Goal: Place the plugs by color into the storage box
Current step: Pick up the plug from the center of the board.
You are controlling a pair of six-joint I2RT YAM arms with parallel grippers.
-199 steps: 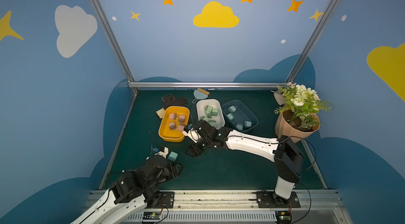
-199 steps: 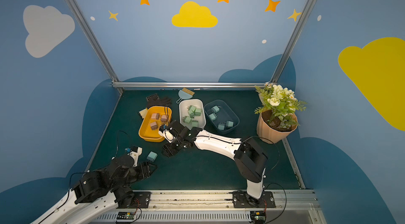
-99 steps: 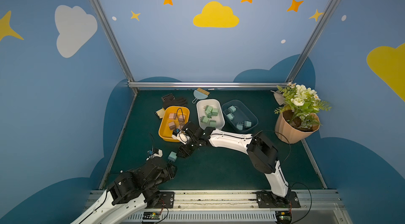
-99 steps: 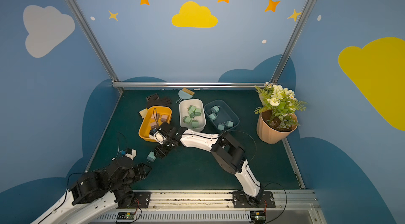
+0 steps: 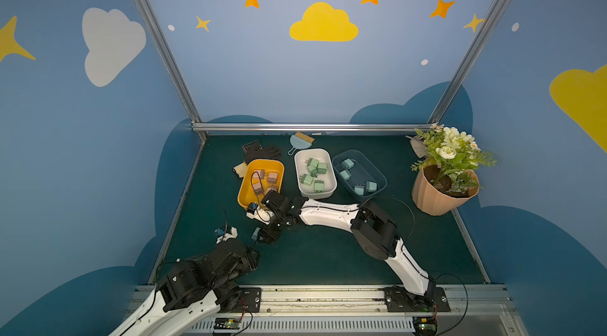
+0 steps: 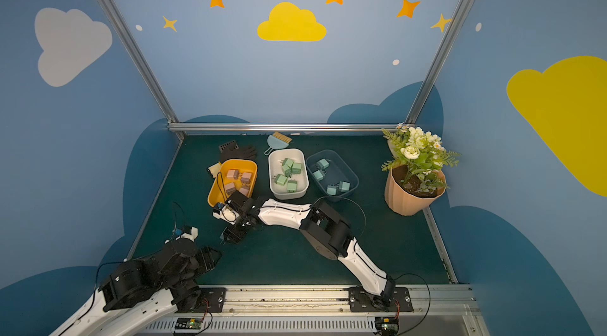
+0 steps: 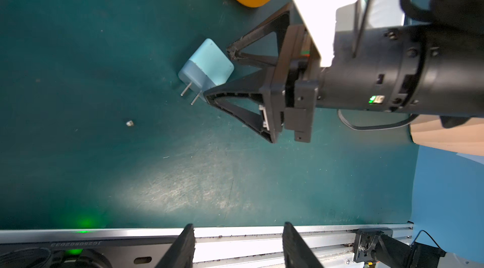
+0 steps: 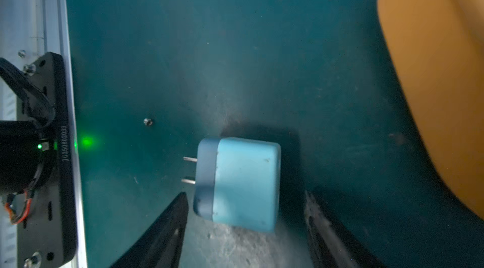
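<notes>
One light blue plug (image 8: 241, 183) lies on its side on the green mat, prongs toward the front rail; it also shows in a top view (image 5: 256, 234) and in the left wrist view (image 7: 207, 66). My right gripper (image 8: 246, 196) (image 5: 266, 236) is open with its fingertips either side of the plug's near end, a gap on each side. My left gripper (image 7: 238, 226) (image 5: 253, 258) stands open and empty by the front rail, short of the plug. Pink plugs (image 5: 272, 177) lie in the yellow box (image 5: 244, 193), green plugs (image 5: 312, 167) in the white box (image 5: 297, 167), light blue plugs (image 5: 346, 164) in the blue box (image 5: 377, 175).
A potted plant (image 5: 440, 193) stands at the right. A black glove (image 5: 262, 152) and a small brush (image 5: 300, 140) lie behind the boxes. A small screw (image 7: 129, 123) lies on the mat near the plug. The metal rail (image 5: 328, 295) runs along the front edge.
My right arm swung forward and left from the yellow box down to the blue plug, jaws slightly wider. The left gripper drew back a little. The plug has not moved.
</notes>
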